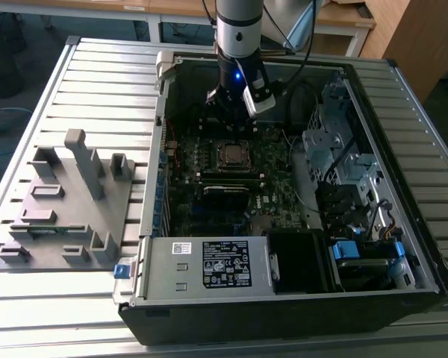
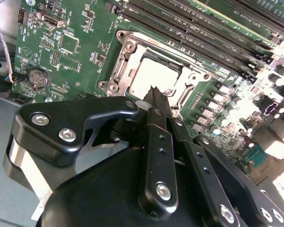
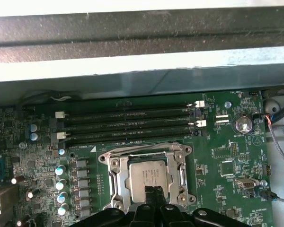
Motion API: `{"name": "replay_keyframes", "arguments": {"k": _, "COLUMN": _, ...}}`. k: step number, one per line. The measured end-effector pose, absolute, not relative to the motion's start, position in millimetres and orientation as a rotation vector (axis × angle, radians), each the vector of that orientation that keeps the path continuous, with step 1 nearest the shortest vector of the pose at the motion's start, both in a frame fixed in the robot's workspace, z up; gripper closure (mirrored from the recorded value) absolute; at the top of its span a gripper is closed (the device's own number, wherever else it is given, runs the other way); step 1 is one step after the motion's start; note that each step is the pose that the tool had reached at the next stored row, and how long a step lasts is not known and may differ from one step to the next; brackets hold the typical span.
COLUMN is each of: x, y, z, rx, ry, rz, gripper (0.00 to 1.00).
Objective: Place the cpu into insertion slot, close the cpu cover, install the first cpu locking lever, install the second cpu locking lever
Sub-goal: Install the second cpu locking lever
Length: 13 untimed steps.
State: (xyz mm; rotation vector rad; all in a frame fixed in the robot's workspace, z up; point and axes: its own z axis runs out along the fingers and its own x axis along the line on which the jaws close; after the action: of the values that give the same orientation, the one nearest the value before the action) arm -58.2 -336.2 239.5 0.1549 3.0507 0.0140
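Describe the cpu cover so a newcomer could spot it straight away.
Start at the open computer case on the slatted table, then the green circuit board inside. Under the gripper, beside the long black memory strips, lies the cpu cover: the board's one silvery square frame, its window showing the cpu.

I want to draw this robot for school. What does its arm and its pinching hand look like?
The arm is a round silver-grey tube with a dark lower section and a small blue light glowing on it. Black cables hang from above beside it. A light grey box is fixed by its wrist. The gripper is black, built from flat bars with rounded ends, joined by shiny silver bolts, and its tips are narrow and black.
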Motion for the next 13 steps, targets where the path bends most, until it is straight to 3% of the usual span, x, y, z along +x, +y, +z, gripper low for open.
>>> {"name": "replay_keyframes", "arguments": {"k": 13, "x": -58.2, "y": -343.6, "z": 239.5, "rx": 0.155, "ry": 3.051, "rz": 0.014, "gripper": 0.90}}
